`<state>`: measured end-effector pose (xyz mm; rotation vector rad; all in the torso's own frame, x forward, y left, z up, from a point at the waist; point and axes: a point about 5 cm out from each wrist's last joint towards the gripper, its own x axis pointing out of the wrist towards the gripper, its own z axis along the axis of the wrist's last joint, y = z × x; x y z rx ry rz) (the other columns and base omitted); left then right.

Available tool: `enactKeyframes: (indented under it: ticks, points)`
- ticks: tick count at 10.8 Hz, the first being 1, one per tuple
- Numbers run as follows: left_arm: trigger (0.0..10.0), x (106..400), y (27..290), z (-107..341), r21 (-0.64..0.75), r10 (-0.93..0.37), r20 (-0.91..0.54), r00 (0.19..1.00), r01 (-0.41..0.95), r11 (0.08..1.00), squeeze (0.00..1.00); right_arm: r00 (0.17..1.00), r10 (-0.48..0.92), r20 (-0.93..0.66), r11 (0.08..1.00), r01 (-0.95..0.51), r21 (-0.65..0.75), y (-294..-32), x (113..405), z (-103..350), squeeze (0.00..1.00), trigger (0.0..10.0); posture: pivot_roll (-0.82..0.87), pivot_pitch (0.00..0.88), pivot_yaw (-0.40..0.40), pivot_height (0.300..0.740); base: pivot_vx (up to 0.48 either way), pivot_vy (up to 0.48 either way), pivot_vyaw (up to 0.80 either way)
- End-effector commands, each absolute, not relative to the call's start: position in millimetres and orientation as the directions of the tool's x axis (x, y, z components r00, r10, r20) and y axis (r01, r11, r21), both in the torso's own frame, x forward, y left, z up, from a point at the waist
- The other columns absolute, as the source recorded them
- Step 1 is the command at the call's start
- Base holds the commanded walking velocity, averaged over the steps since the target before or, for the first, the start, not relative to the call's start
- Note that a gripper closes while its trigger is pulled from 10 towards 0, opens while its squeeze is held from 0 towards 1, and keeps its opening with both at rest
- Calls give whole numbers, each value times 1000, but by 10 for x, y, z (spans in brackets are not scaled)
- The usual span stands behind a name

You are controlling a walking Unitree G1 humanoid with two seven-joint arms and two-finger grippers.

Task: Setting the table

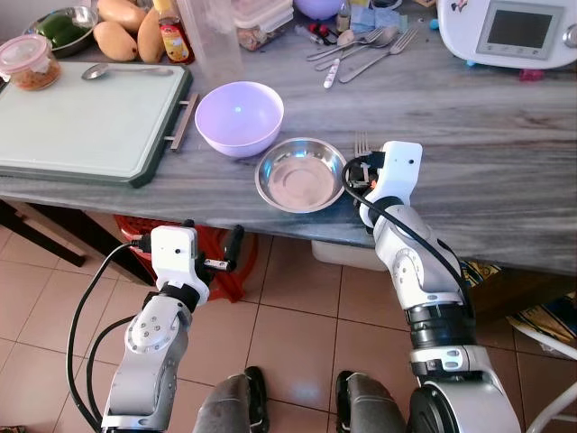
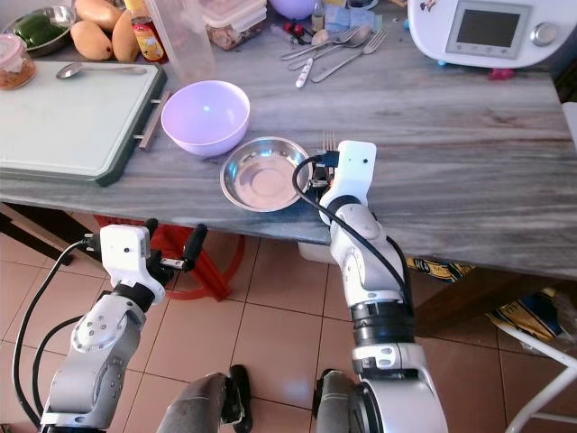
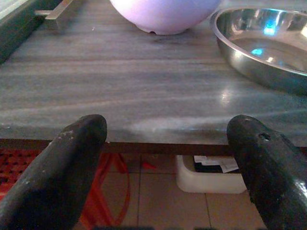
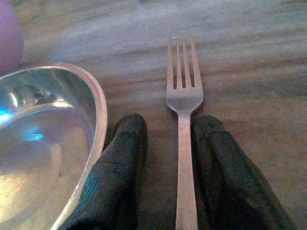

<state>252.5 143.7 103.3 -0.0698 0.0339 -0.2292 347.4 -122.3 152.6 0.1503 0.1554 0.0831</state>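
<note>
A steel bowl (image 1: 300,174) sits near the front edge of the grey wooden table (image 1: 487,171), with a lilac bowl (image 1: 239,117) just behind it to the left. A fork (image 4: 184,96) lies flat on the table right of the steel bowl, tines pointing away from me. My right gripper (image 4: 169,122) rests over the fork's handle, open, one finger on each side; the handle lies close against one finger. My left gripper (image 1: 212,234) hangs open just in front of the table's front edge, facing the two bowls, holding nothing.
A green-rimmed cutting board (image 1: 81,117) with a spoon (image 1: 117,70) and a jar (image 1: 32,61) lies at the left. Loose cutlery (image 1: 361,50), mangoes (image 1: 122,32) and a white appliance (image 1: 514,32) line the back. A red stool (image 1: 225,266) stands under the table.
</note>
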Motion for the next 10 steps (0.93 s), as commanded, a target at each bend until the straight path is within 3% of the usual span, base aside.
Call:
enactKeyframes:
  ticks: [1, 3, 4, 5, 10]
  points:
    - [10000, 2509, 1454, 997, -73, -223, -44, 974, 220, 973, 0, 966, 52, -253, 990, -17, 139, -1301, 3407, 1283, 1000, 10000, -4, 230, 85, 740, 0, 0, 0]
    - [10000, 2513, 1447, 1004, -75, -226, -40, 973, 222, 972, 0, 969, 21, -244, 991, 12, 131, -1345, 3370, 1304, 1000, 10000, -2, 227, 84, 740, 0, 0, 0]
    - [10000, 2517, 1445, 1008, -78, -226, -38, 973, 222, 972, 0, 973, 8, -231, 993, 19, 115, -1368, 3345, 1324, 675, 10000, -3, 226, 83, 740, 0, 0, 0]
    - [10000, 2520, 1437, 1014, -82, -228, -33, 973, 225, 971, 0, 979, -9, -205, 995, 30, 99, -1404, 3295, 1357, 0, 10000, -6, 224, 83, 740, 0, 0, 0]
    - [10000, 2585, 1385, 1056, -95, -242, -7, 970, 240, 966, 0, 991, -123, -47, 990, 126, 60, -1627, 3161, 1518, 0, 10000, -18, 216, 83, 740, 0, 0, 0]
